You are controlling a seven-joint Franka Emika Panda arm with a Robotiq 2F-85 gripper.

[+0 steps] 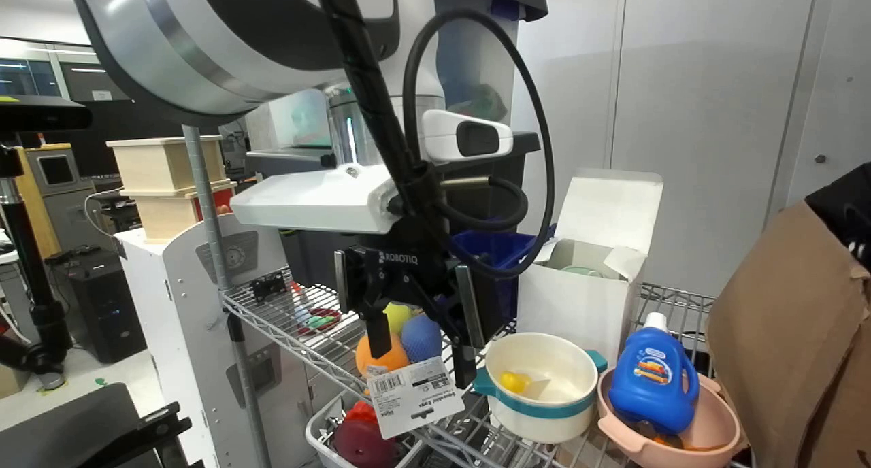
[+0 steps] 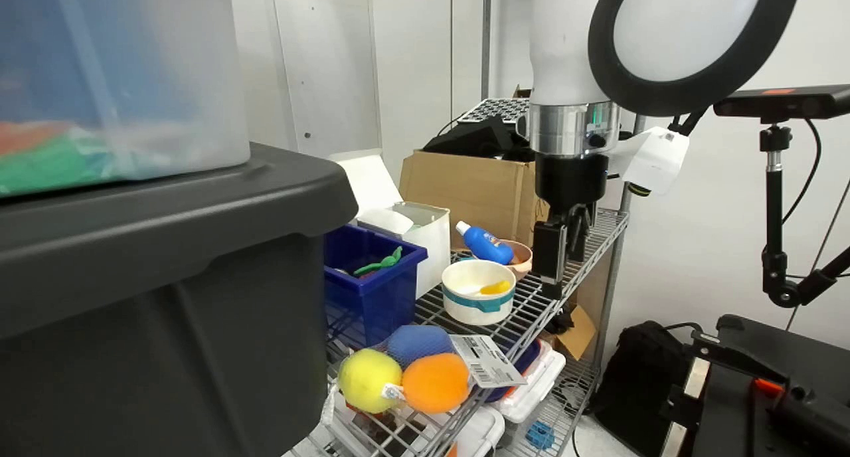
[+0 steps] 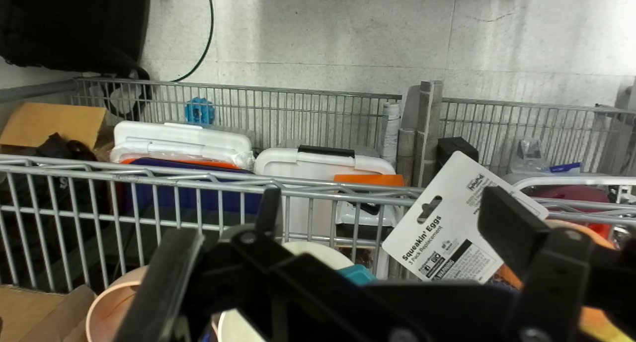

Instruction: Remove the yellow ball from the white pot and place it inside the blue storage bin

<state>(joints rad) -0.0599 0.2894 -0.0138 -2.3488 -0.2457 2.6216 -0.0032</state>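
- Pincer [image 1: 422, 354] pointing down at the lower centre of the frame in an exterior view, jaws spread wide.
- Yellow ball [image 1: 515, 381] inside the white pot [image 1: 537, 427], to the pincer's right in that frame.
- Pink bowl [image 1: 674, 458] just right of the pot, a tilted blue bottle [image 1: 646, 400] in it.
- Blue storage bin [image 2: 392, 304] near mid-frame in an exterior view, left of the pot.
- Orange ball [image 2: 435, 382], blue ball [image 2: 420, 344] and larger yellow ball [image 2: 370, 380] bunched lower centre there, printed card [image 2: 488, 361] beside them.
- Dark grey tote [image 2: 133, 377] filling the lower left.
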